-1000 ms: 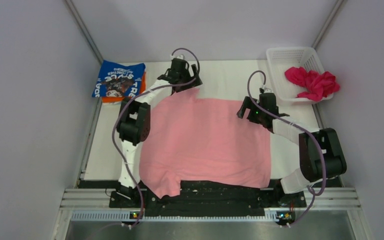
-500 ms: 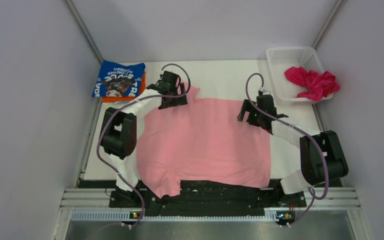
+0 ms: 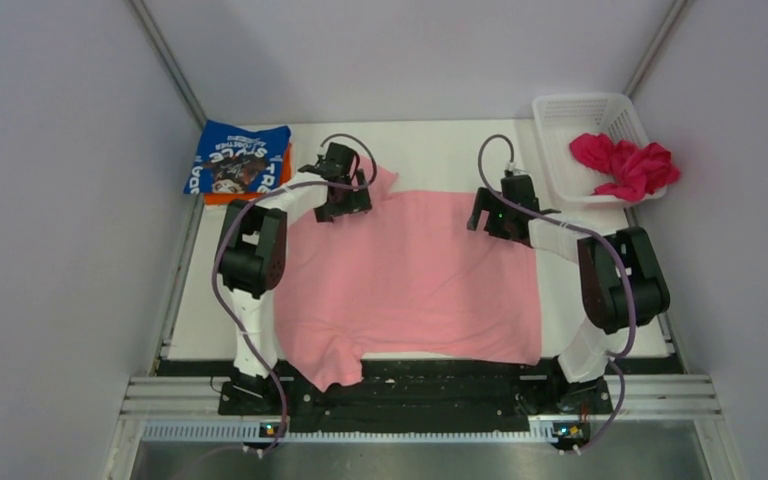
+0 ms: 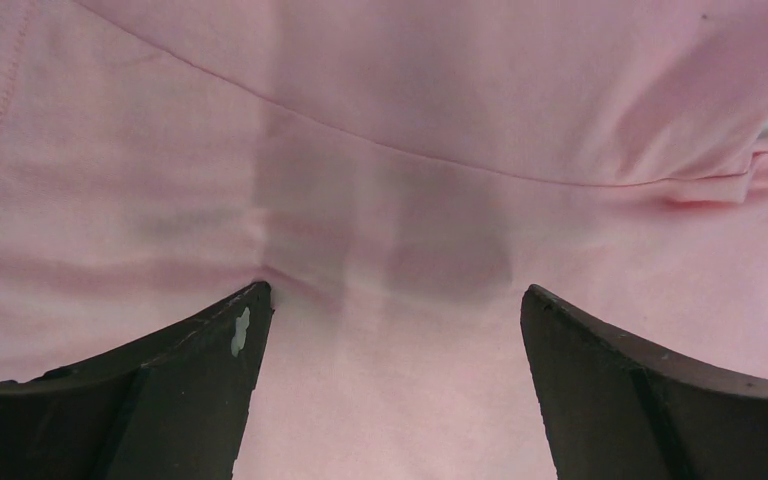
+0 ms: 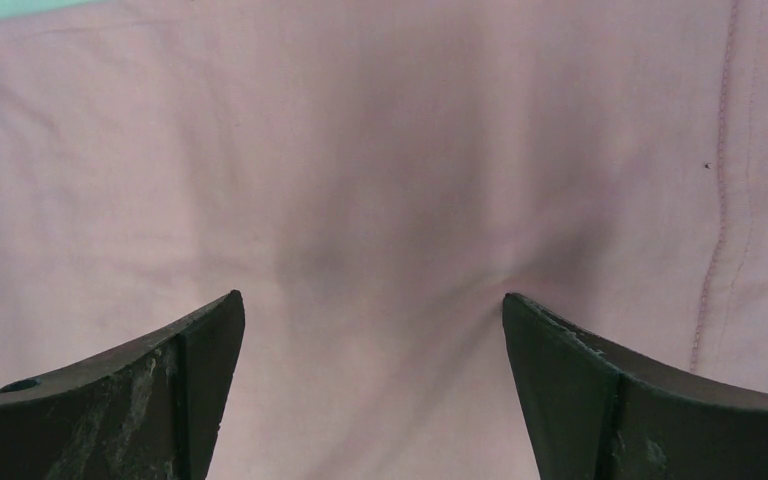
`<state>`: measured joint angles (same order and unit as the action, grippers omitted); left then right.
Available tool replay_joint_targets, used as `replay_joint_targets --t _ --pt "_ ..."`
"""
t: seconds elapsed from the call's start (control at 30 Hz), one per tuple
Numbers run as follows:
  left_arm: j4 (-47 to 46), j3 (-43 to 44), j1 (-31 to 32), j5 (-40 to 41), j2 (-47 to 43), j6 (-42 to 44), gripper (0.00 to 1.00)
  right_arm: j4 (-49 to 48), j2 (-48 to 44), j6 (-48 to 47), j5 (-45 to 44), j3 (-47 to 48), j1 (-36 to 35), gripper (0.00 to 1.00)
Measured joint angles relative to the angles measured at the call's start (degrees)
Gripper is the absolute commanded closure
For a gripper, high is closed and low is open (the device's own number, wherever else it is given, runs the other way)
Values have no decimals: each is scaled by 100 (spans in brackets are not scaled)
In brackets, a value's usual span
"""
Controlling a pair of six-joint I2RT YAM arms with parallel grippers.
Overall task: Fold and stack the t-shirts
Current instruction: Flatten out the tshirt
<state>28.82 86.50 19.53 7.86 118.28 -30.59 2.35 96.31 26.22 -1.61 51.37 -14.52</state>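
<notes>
Light pink t-shirt [image 3: 410, 280] lies spread flat across the middle of the counter [image 3: 450, 150]. Its near edge reaches the black base rail, and one sleeve sticks out at the near left.

Left tool [image 3: 348, 208] is down on the far left corner of the shirt, jaws spread wide. In the wrist view the fingertips [image 4: 250, 300] touch the cloth, which puckers at the left tip.

Right tool [image 3: 490, 220] is down near the far right corner, also spread open on flat cloth. The stitched hem runs just to its right, with bare counter beyond it.

Blue t-shirt [image 3: 238, 160] lies folded on the orange t-shirt [image 3: 225, 199] at the far left corner, well apart from the pink one. Magenta t-shirt [image 3: 625, 165] lies bunched in the white basket [image 3: 580, 110] at the far right, draped over its rim.

Bare counter shows along the far side and down the left side.
</notes>
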Motion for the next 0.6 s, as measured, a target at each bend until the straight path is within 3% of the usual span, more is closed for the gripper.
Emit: replay_joint_targets --t 0.17,0.37,0.6 --pt "0 496 -264 -210 326 -22 1 26 566 -116 -35 664 7 1" --pt "122 1910 -533 -444 1211 -46 1 160 1399 -319 -46 1742 138 1" --pt "22 2833 -732 -772 1801 -83 1 463 2352 -632 -48 3139 382 1"
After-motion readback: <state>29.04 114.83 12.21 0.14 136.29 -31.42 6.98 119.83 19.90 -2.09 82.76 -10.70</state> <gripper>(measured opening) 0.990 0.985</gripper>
